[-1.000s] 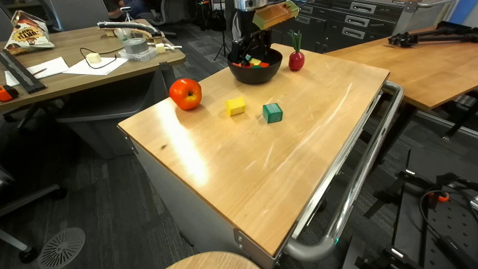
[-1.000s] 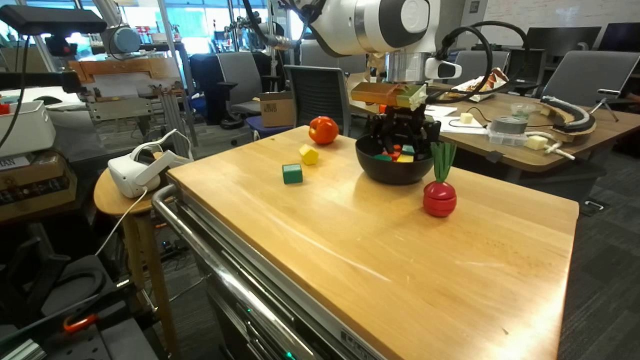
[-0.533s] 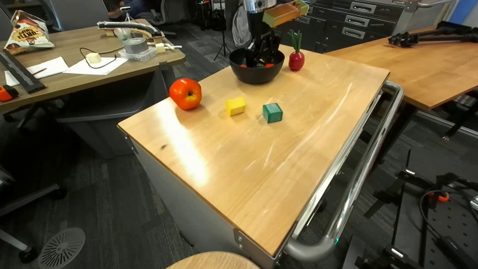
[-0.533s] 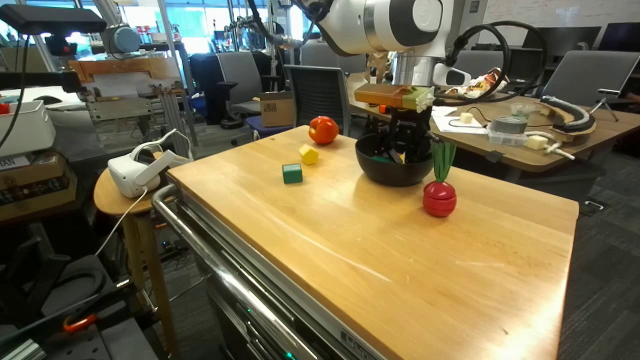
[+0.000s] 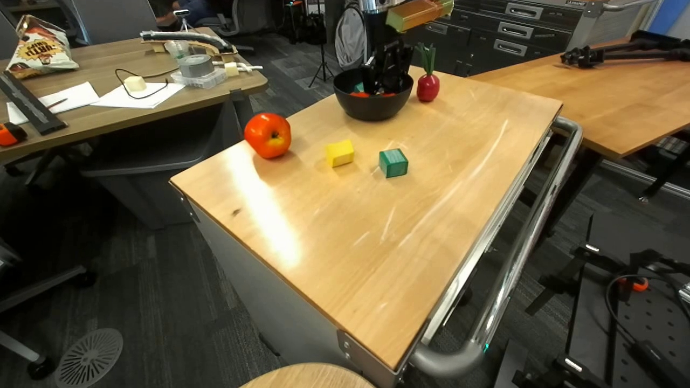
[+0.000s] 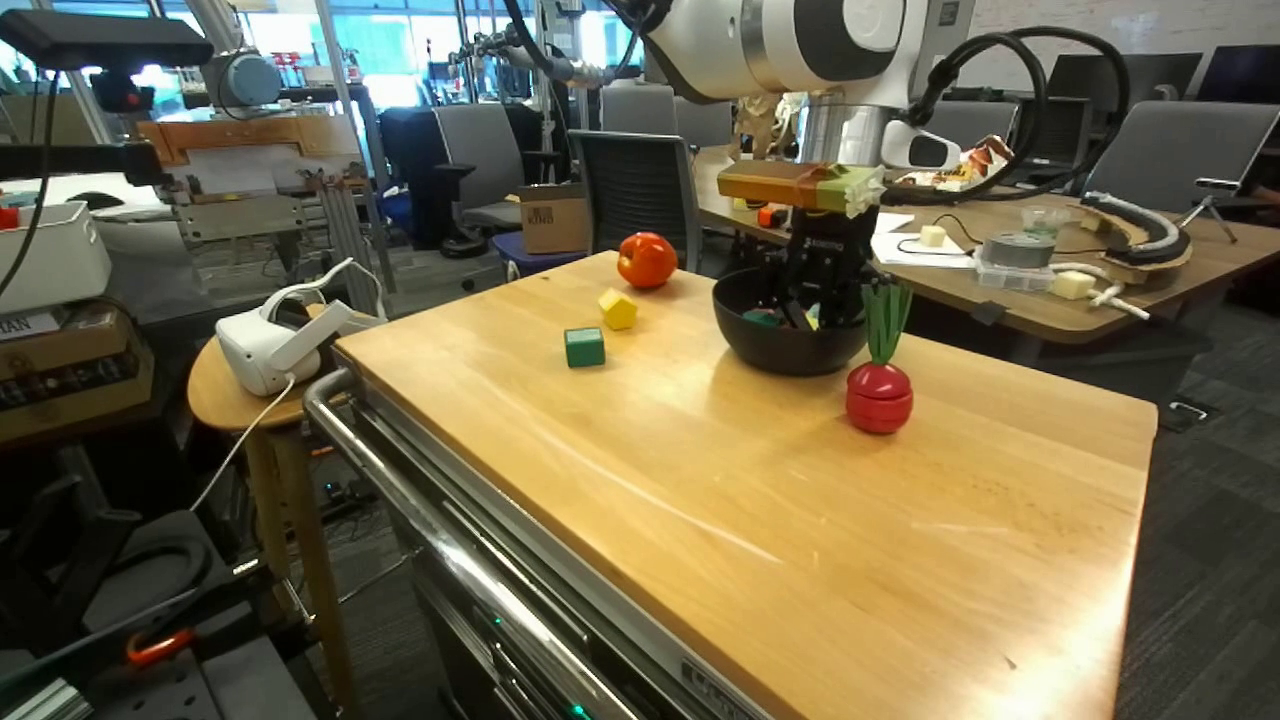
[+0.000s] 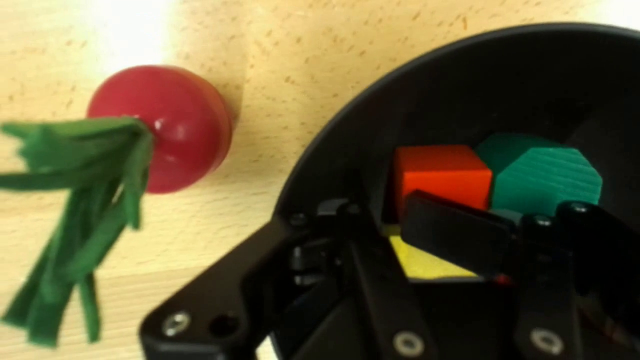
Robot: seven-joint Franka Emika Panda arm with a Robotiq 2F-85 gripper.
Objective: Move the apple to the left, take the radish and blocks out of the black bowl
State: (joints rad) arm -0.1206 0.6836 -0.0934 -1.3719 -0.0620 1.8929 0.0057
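the gripper [image 5: 381,90] is positioned inside the black bowl [image 5: 373,110], pointing downward and reaching below the rim. the fingers [image 7: 462,235] are partly open; whether a block is clamped between them cannot be told, as the linkages cover part of the area in the wrist view. in an exterior view, the arm [image 6: 765,45] extends above, and a boxy orange-and-green housing [image 6: 800,188] sits just above the gripper.

contents of the bowl, per the wrist view: a red block [image 7: 442,172], partly covered by a finger; a teal-green block [image 7: 547,182] just beside it; a yellow block [image 7: 432,262], partly covered by the gripper. a darker green surface [image 7: 502,147] shows next to the teal-green block; whether it is a separate block cannot be told.

items on the wooden worktop [image 5: 345,226]: the radish [image 7: 175,120] stands upright just beside the bowl, with a gap between. the apple [image 5: 268,136] rests well apart from the bowl, near the worktop edge. a second yellow block [image 5: 339,154] lies between the apple and a dark green block [image 5: 393,163].

a tubular handle [image 5: 531,241] runs along one side of the worktop. a white headset [image 6: 262,345] rests on a round stool [image 6: 210,397]. a separate desk [image 5: 108,62] carries a roll of grey tape [image 5: 197,66] and a snack bag [image 5: 44,49].
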